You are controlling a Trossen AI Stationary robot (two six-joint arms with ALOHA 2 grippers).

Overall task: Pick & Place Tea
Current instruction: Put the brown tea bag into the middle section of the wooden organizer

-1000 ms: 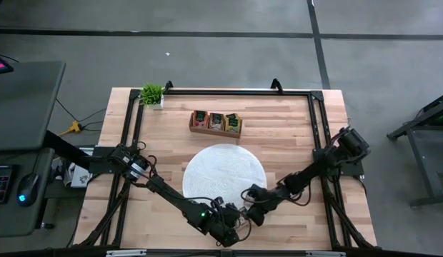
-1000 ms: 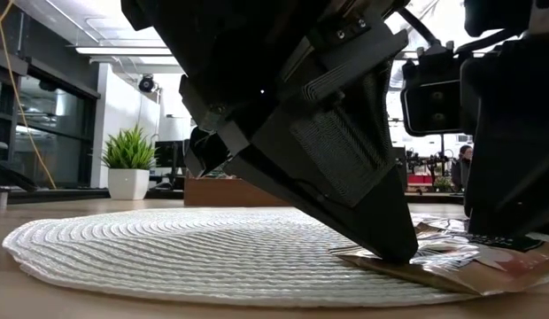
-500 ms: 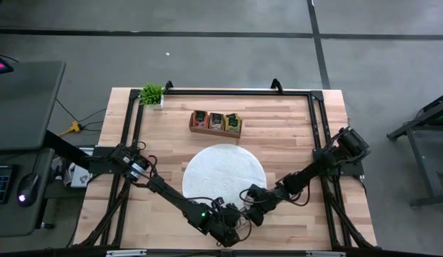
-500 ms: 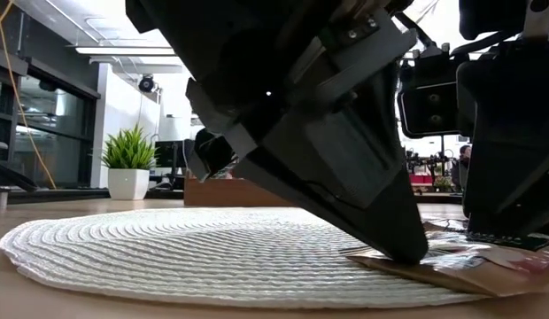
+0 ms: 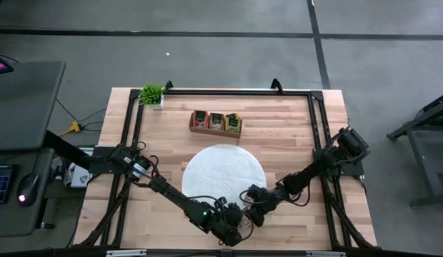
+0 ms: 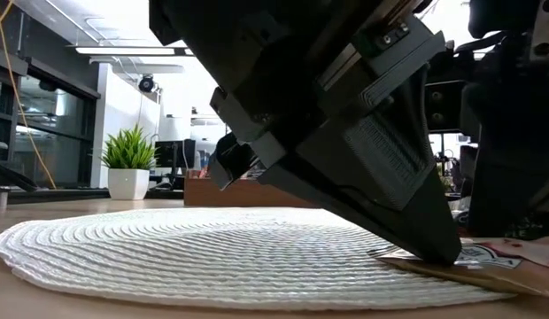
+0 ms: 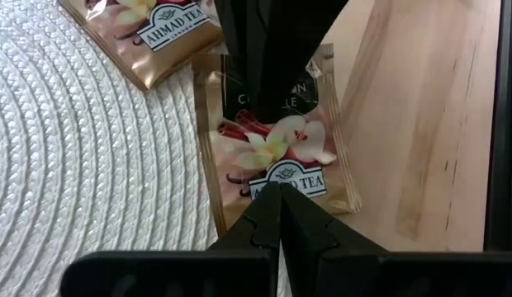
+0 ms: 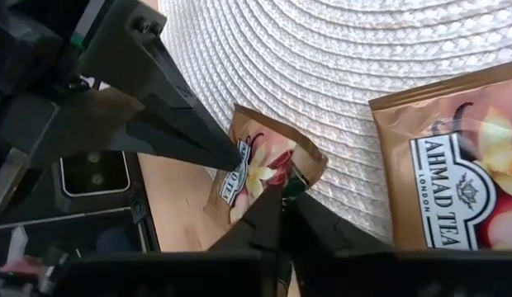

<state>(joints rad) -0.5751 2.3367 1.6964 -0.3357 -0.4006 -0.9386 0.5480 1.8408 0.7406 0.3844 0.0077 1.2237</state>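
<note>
My left fingers [image 7: 277,194], closed, pin the brown vanilla tea packet [image 7: 277,153] at the round white woven mat's [image 7: 82,165] near-right edge; my right fingers [image 8: 281,198] pinch its raised edge. Lift slowly, releasing left first.

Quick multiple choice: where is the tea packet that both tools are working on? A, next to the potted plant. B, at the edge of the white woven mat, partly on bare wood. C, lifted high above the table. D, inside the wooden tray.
B: the left wrist view shows the tea packet lying half on the white woven mat and half on the bare table, with the shut left tool pressing on it.
</note>
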